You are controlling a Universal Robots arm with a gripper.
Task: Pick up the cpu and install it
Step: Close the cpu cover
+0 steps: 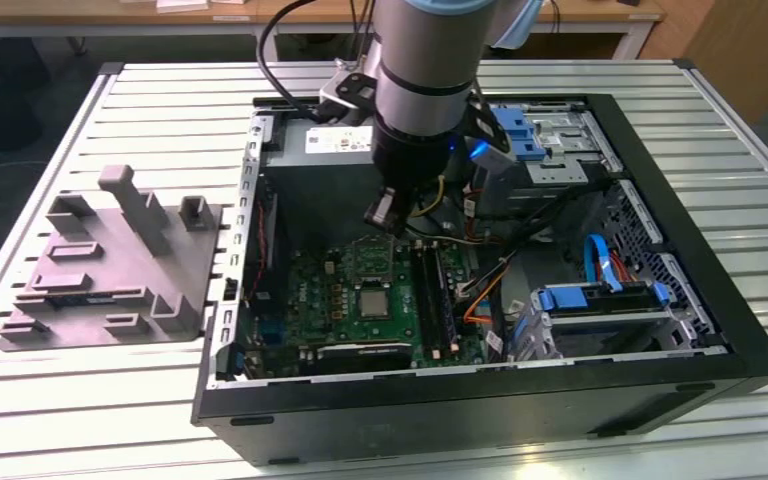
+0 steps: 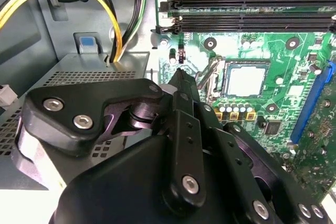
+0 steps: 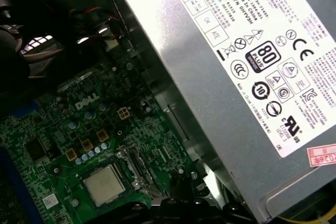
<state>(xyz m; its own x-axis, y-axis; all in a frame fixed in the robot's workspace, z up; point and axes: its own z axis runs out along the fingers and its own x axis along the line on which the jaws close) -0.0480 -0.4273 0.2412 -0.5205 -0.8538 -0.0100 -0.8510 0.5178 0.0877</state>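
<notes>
Landmark: socket on the green board, inside the open case.
Cpu: lies flat in the socket, silvery top up; also seen in the first wrist view and the exterior view. It appears already seated.
Gripper: hangs above the board, just beside the socket on the power-supply side, tip pointing down. It touches nothing.
Jaws: drawn together to a narrow tip, holding nothing, judging from the second wrist view.
Arm: comes down into the case from above, clear of the cables.
Power supply: beyond the gripper from the socket, against the case wall.
Tray: outside the case, well apart from the socket, at the exterior view's left; no chip is visible on it.
</notes>
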